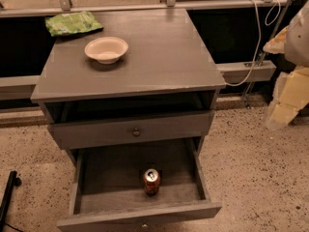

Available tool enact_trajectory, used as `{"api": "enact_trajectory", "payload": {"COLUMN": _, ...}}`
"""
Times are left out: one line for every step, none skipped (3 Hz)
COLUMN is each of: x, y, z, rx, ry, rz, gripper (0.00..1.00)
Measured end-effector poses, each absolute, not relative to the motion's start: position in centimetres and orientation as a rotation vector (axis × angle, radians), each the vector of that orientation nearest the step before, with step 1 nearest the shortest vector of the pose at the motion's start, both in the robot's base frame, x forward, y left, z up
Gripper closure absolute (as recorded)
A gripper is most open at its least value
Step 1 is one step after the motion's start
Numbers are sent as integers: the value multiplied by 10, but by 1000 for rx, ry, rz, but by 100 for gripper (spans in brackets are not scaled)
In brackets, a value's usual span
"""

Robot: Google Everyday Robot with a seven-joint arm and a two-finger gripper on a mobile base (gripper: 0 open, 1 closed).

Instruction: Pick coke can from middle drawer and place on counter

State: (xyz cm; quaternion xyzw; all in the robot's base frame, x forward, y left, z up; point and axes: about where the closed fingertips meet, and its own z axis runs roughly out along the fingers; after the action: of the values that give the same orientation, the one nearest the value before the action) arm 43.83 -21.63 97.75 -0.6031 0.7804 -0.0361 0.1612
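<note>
- Pincer [286,93]: a pale, blurred shape at the right edge, up and far right of the can and well apart from it. It is spread.
- Can [151,181]: red, upright, silver top up. It stands on the floor of the open drawer [108,182], near the front middle, clear of both side walls.
- Upper drawer [96,132]: shut, with a brass knob; its front sits just above and behind the can.
- Counter [164,62]: the grey top well above the can, carrying a bowl [106,49] and a green bag [73,23] up and left of the can.
- Risks, as a judgement:
  - The reach must pass below the upper drawer, so the pincer could bump its front.
  - An off-centre pinch could tip the can.
  - A steep lift could strike the counter's edge.
  - A leftward set-down could knock the bowl.
</note>
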Motion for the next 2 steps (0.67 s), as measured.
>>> {"api": "enact_trajectory", "payload": {"x": 438, "y": -216, "z": 977, "rx": -1722, "ry": 2228, "rz": -103, "gripper": 0}}
{"api": "enact_trajectory", "payload": {"x": 453, "y": -209, "z": 965, "rx": -1703, "ry": 2172, "rz": -45, "gripper": 0}}
